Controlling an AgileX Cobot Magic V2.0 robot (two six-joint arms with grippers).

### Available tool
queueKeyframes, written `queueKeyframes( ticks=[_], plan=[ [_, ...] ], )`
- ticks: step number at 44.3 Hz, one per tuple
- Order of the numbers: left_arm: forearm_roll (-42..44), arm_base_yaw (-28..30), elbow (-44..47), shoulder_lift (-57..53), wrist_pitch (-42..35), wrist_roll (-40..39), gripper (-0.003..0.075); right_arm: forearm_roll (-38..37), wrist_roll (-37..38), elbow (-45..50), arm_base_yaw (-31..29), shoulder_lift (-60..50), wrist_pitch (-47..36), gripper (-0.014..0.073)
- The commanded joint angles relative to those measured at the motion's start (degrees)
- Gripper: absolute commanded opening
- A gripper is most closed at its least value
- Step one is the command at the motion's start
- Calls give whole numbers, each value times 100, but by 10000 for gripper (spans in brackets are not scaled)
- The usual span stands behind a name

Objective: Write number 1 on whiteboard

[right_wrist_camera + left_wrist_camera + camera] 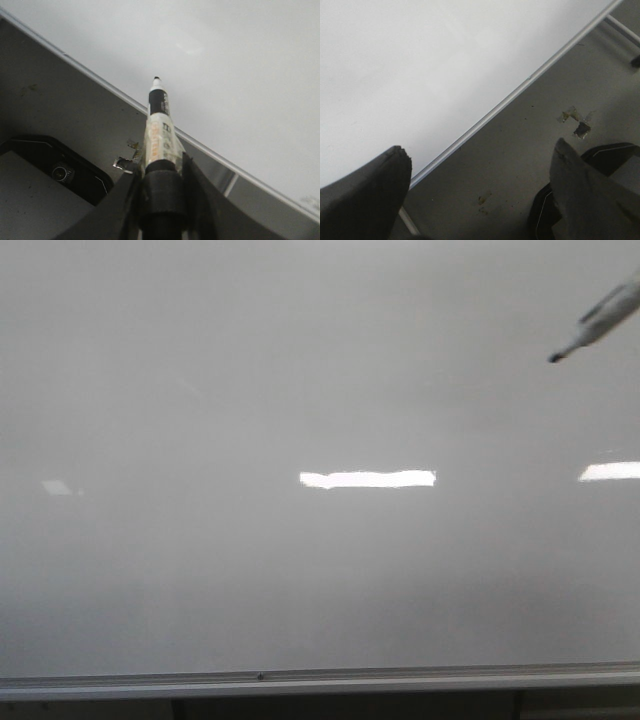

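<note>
A very large glossy pale grey whiteboard (pixel 250 390) fills nearly the whole front view, with a silver metal strip (pixel 320 678) running along its bottom edge; bright white rectangular reflections (pixel 368 479) sit across its middle and at its right side; no black stroke shows on the board surface in any view, though the front view is soft and a thin mark might be lost in the blur. A marker (pixel 600 325) enters from the upper right corner of the front view, tilted, its dark tip pointing down and to the left, close to the board; whether the tip touches the surface cannot be told. In the right wrist view the right end effector (pixel 160 170) is clamped on the marker's barrel, black fingers (pixel 122 200) pressed against both sides, the white and black tip aimed at the board. In the left wrist view the left end effector (pixel 480 165) holds nothing, its two dark fingers (pixel 370 185) spread wide apart, with the board's lower edge and a stained grey floor (pixel 530 150) beyond them.
</note>
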Motion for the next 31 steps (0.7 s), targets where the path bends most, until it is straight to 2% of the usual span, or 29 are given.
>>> queueKeyframes(
  ticks=[1, 7, 12, 18, 31],
  plan=[
    [-50, 340, -28, -169, -434, -335, 555, -201, 418, 175, -549, -391, -283, 22],
    [-42, 806, 51, -208, -434, -585, 555, -201, 902, 799, -1417, -888, -644, 22],
    [-42, 1038, 64, -208, -486, -638, 555, -196, 1223, 1373, -1893, -1225, -1125, 22],
    [-42, 1075, 64, -208, -629, -638, 555, -196, 1217, 1713, -1968, -1301, -1599, 22],
    [-63, 1075, 64, -208, -692, -638, 555, 177, 1206, 1650, -1963, -899, -2820, 22]
  ],
)
